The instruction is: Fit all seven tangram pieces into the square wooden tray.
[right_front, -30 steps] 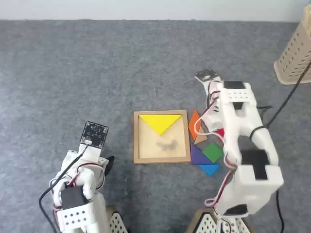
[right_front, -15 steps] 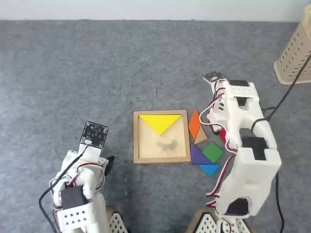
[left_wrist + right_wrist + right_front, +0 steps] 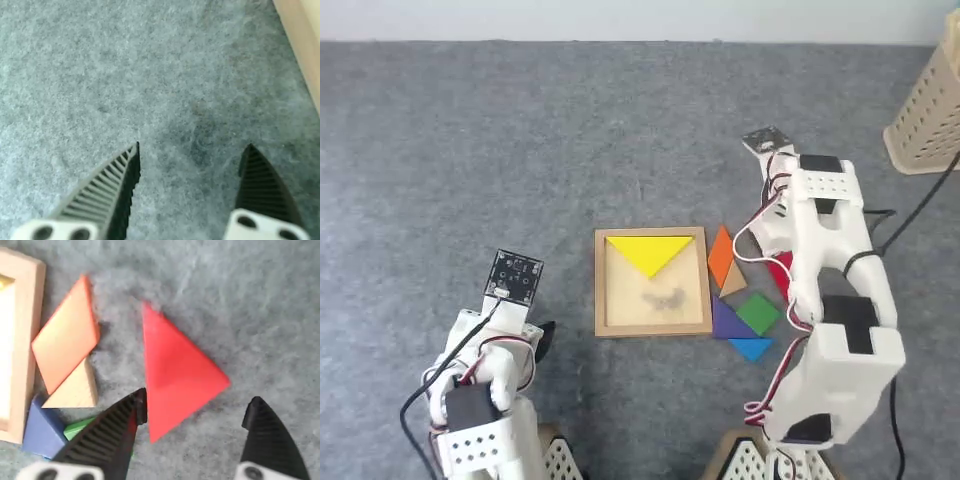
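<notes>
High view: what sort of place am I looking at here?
Most likely a robotics test bench rather than a home table: two small white arms with exposed wiring, left arm and right arm, stand at a grey felt mat with a wooden tray and tangram pieces laid out.

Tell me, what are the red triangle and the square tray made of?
The red triangle looks like painted wood, though plastic is possible: it has even, matte colour and thick, clean-cut edges. The square tray seems to be unpainted light wood, judging by its pale tan rim and base.
</notes>
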You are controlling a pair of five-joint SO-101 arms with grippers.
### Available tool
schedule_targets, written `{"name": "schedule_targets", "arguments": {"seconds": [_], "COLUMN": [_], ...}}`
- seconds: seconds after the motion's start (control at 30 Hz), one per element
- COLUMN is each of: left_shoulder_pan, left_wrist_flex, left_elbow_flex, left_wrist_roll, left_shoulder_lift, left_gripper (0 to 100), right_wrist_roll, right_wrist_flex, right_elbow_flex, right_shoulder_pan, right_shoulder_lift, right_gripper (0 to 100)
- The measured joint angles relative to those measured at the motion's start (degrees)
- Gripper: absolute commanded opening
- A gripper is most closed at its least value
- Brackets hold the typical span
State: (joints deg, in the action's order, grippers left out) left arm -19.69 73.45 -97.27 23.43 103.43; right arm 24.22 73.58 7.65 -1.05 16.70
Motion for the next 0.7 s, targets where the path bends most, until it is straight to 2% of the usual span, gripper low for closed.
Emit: {"name": "schedule_targets", "arguments": {"seconds": [0.2, 0.5, 0.7], "left_shoulder_pan": [0.00, 0.00, 0.00], "left_wrist_flex": [0.00, 0.00, 0.00], "left_elbow_flex": [0.00, 0.00, 0.00], "left_wrist_roll": [0.00, 0.00, 0.00], "left_shoulder_lift": [0.00, 0.00, 0.00], "left_gripper": [30, 30, 30], "right_wrist_roll": [0.18, 0.18, 0.18], "right_wrist_flex": [-4.04, -4.04, -3.96], "right_elbow_flex": [-0.26, -1.41, -1.58], "right_shoulder_pan": [-0.18, -0.18, 0.26], "right_shoulder_lift": [8.00, 9.05, 8.79], "right_gripper": [30.7, 30.1, 18.4]}}
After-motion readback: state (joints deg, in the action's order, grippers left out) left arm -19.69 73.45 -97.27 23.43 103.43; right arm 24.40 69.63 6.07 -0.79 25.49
